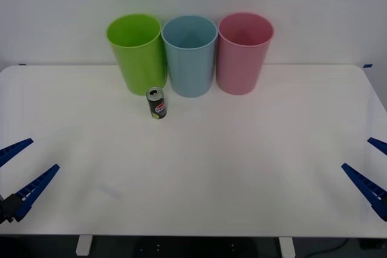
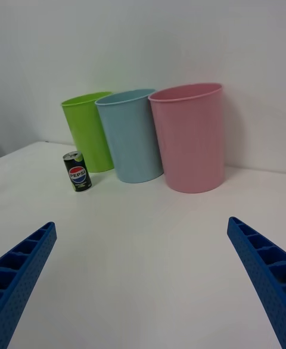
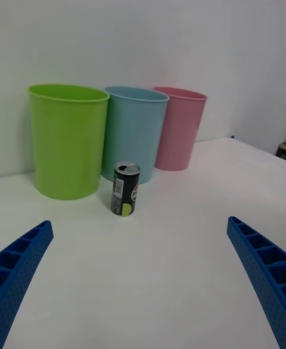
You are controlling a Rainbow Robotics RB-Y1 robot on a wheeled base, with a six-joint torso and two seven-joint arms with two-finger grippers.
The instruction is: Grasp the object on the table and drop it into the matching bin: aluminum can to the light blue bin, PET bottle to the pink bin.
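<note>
A small dark aluminum can [image 1: 156, 103] with a silver top stands upright on the white table [image 1: 242, 167], just in front of the gap between the lime green bin and the light blue bin [image 1: 190, 55]. The pink bin [image 1: 244, 52] stands to the right of the blue one. My left gripper [image 1: 21, 170] is open at the table's near left corner, far from the can. My right gripper [image 1: 372, 164] is open at the near right edge. The left wrist view shows the can [image 3: 126, 189] ahead of the open left gripper [image 3: 139, 223]. In the right wrist view the can [image 2: 77, 171] stands farther off.
A lime green bin [image 1: 136, 52] stands at the left end of the row, close behind the can. The three bins touch side by side along the table's far edge against a white wall. Bare tabletop lies between the grippers and the can.
</note>
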